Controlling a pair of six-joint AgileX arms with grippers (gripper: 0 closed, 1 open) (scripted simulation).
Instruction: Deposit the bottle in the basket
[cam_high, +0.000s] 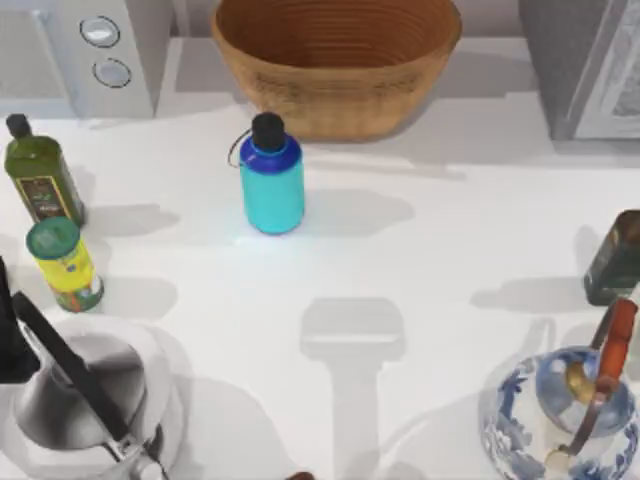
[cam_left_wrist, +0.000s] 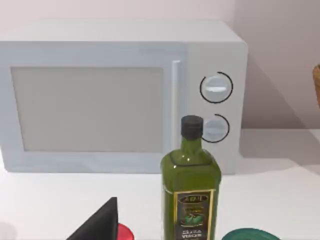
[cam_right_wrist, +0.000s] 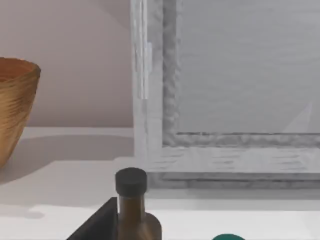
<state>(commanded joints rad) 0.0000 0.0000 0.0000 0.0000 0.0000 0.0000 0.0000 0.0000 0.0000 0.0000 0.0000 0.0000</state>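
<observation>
Top view: the bottle (cam_high: 272, 182) stands upright on the table (cam_high: 440, 240), just near of the basket (cam_high: 337, 60) at the far edge. Whether my left and right grippers are released or clenched, I cannot tell.

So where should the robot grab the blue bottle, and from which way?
Probably around the bottle's wide cyan body, below the darker shoulder, coming in level from the front. It stands upright, and the basket sits close behind, blocking that side. The black cap is narrow, and the thin strap looks too flimsy to hold.
</observation>
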